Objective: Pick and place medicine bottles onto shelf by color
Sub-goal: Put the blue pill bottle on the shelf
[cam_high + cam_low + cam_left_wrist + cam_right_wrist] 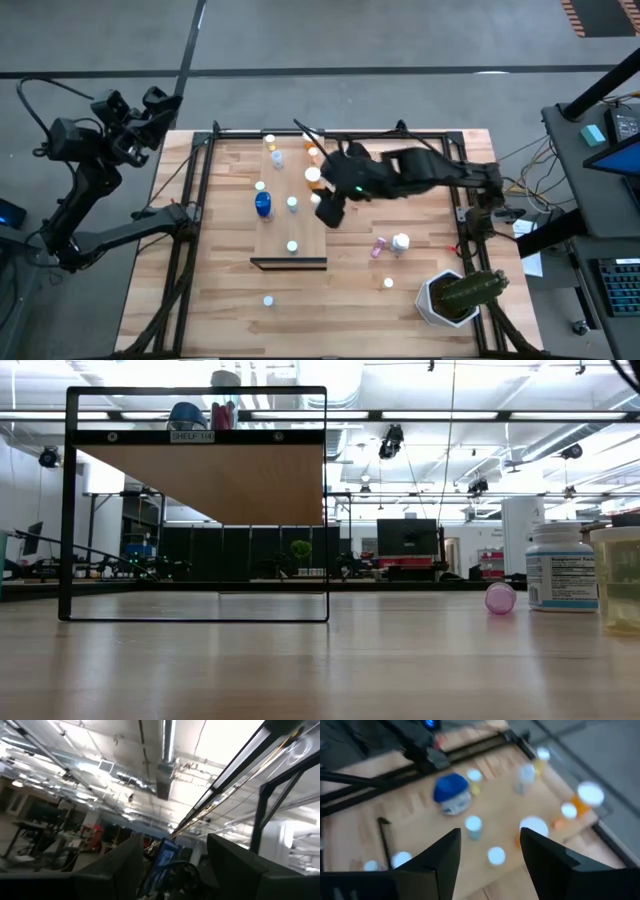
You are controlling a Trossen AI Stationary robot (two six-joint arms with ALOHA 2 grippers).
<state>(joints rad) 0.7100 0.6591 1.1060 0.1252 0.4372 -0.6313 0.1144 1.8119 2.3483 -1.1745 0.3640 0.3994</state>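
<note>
High view: the right claw hangs over the right edge of the shelf, where a blue bottle and several white-capped medicine bottles stand; a pink bottle lies on the worktop. The left claw waits beyond the worktop's far-left corner.

Low view: the pink bottle lies beside a white bottle.

Left wrist view: fingers apart, empty.

Right wrist view: fingers apart, holding nothing, above the shelf's bottles.
</note>
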